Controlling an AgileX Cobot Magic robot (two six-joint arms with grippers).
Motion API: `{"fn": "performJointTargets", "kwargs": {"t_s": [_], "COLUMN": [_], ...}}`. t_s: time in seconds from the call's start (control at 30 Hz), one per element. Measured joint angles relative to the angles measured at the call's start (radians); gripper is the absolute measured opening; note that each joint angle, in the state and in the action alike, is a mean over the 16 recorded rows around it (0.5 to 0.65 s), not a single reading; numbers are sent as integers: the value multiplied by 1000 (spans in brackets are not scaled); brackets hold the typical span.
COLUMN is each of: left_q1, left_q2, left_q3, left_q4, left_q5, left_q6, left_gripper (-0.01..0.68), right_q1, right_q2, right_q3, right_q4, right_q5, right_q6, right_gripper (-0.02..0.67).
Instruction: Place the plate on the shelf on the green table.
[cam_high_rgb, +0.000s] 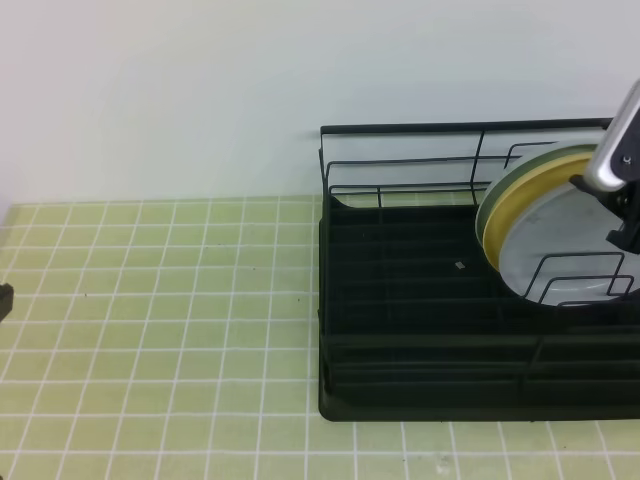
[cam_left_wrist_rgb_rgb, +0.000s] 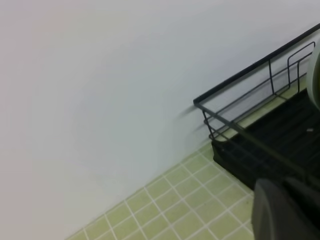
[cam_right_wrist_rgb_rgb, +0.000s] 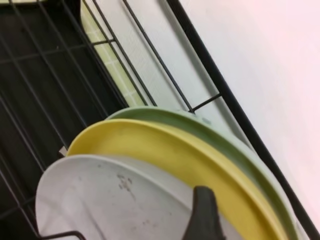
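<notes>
A green table (cam_high_rgb: 150, 330) of small yellow-green tiles with white grout runs up to a plain white wall (cam_high_rgb: 200, 90). On its right side sits the shelf (cam_high_rgb: 400, 300), a black wire dish rack with a dark tray base, upright dividers and a top rail.

Three plates stand on edge in the rack's far right section, leaning together. The plate (cam_high_rgb: 555, 260), pale grey-blue with faint dark specks, is at the front, facing the camera. Touching it from behind is a yellow plate (cam_high_rgb: 510, 200), and behind that a pale green plate (cam_right_wrist_rgb_rgb: 215, 135) nearest the rail.

The right arm (cam_high_rgb: 618, 150) enters from the right edge by the plates' upper rim. From its wrist camera one dark fingertip (cam_right_wrist_rgb_rgb: 202, 215) shows in front of the plate's face; the right gripper's jaws are spread wide and hold nothing.

The left gripper (cam_left_wrist_rgb_rgb: 287, 210) is a dark blur at the corner of its own view, away from the rack, closed and empty
</notes>
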Motion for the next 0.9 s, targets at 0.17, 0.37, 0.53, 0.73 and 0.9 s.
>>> {"fn": "performJointTargets", "kwargs": {"t_s": [0.17,0.37,0.53,0.73,0.9], "left_q1": [0,0,0,0,0], "left_q2": [-28,-70,-98,-105,-106], "left_q3": [0,0,0,0,0], "left_q4": [11,42,70,97,103], "left_q5": [-41,-61,-49,-6,7], "left_q6": [-13,-28,-39,-47,-54], "left_gripper": [0,0,0,0,0], "right_q1": [3,3,3,5,15], "right_q2": [4,4,6,29,57], "right_q3": [2,23,44,58,51], "right_q4": [12,-4,-26,-42,-33], "right_q5": [-8,-19,-28,-39,-67], "right_q6": [-4,-7,-18,-45,-65], "right_gripper": [479,472,468,464,461]}}
